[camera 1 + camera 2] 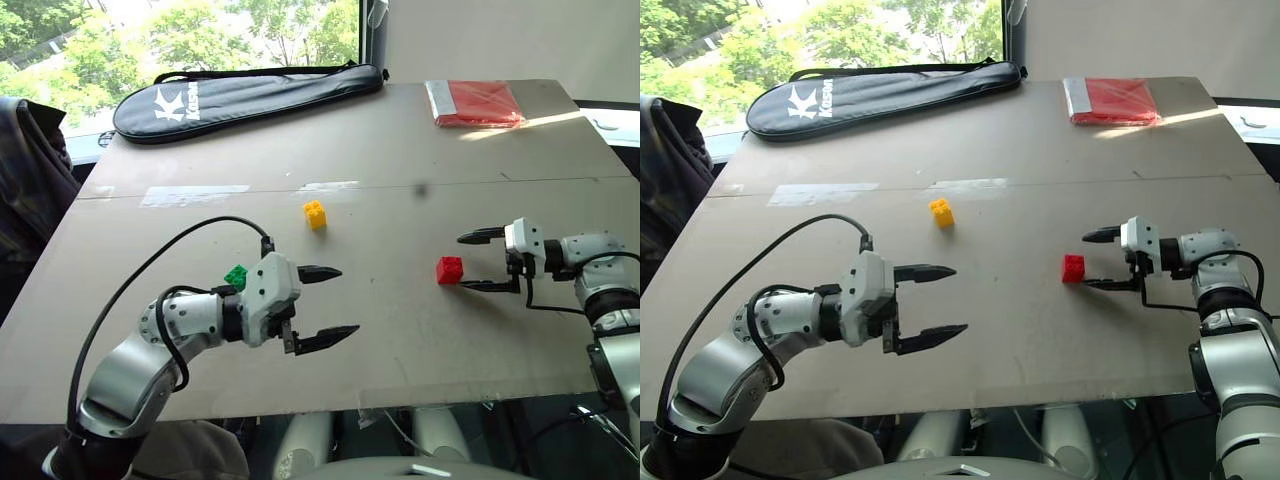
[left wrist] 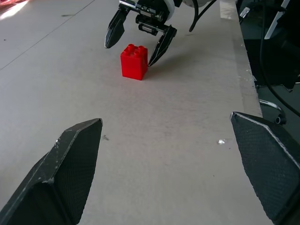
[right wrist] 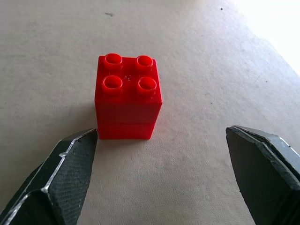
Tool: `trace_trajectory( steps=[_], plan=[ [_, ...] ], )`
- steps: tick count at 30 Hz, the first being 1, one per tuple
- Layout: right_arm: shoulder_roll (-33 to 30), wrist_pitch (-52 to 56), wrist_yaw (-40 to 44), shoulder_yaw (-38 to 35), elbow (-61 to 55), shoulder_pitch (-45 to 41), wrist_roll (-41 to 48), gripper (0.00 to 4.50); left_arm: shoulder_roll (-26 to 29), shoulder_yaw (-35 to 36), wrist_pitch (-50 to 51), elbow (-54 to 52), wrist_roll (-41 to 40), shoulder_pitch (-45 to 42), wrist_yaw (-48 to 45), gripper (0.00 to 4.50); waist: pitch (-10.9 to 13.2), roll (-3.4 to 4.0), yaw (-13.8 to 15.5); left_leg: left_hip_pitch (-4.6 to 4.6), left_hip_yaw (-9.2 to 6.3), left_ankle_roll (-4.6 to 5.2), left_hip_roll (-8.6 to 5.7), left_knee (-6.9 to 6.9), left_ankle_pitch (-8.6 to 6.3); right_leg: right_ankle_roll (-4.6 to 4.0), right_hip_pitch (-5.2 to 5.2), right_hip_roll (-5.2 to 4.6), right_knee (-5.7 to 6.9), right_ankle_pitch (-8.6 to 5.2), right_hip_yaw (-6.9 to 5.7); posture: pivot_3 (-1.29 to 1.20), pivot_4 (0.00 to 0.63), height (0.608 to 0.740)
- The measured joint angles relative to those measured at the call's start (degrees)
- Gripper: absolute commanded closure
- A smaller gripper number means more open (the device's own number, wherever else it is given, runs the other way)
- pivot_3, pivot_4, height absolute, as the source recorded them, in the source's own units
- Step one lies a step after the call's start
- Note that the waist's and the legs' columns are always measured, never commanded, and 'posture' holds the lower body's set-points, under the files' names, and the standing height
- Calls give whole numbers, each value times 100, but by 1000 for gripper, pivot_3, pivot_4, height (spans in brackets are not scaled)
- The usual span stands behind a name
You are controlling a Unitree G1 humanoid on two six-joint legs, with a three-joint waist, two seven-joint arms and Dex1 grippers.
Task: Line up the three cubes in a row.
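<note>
**Right claw open beside the red brick; three bricks still scattered**

The small red studded plastic brick [image 1: 449,270] stands upright on the bare brown worktop [image 1: 400,340], studs up, on the robot's right side. The right claw [image 1: 484,261] points left at it with its two black fingers spread wide. The brick sits at the mouth of the gap, just in front of the fingertips. The right wrist view puts it close to one finger [image 3: 56,178] and well apart from the other, with no grip on it.

The small yellow studded brick [image 1: 315,214] rests near the middle of the worktop, well apart from the red one. The small green studded brick [image 1: 236,276] lies nearer the robot's left, partly hidden behind the left wrist. The three form no row.

The left claw [image 1: 330,305] hangs above the worktop, pointing right, fingers wide apart and empty.

At the far edge lie a long black zipped racket bag [image 1: 240,98] and a flat red packet [image 1: 478,103].
</note>
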Motion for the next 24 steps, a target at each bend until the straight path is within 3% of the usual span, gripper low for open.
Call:
trace_trajectory(
  steps=[17,24],
  plan=[
    [39,87,89,-572,-11,5,-397,15,-11,13,-9,0,-8,95,37,0,0,0,0,1,2,0,0,0,0,0,1,0,0,0,2,0,150,694],
    [-613,1287,137,-309,-1759,687,893,15,-510,123,-298,-5,-55,550,262,0,2,-1,9,-3,-3,20,1,0,-12,0,0,-28,-2,0,20,0,150,694]
  ],
)
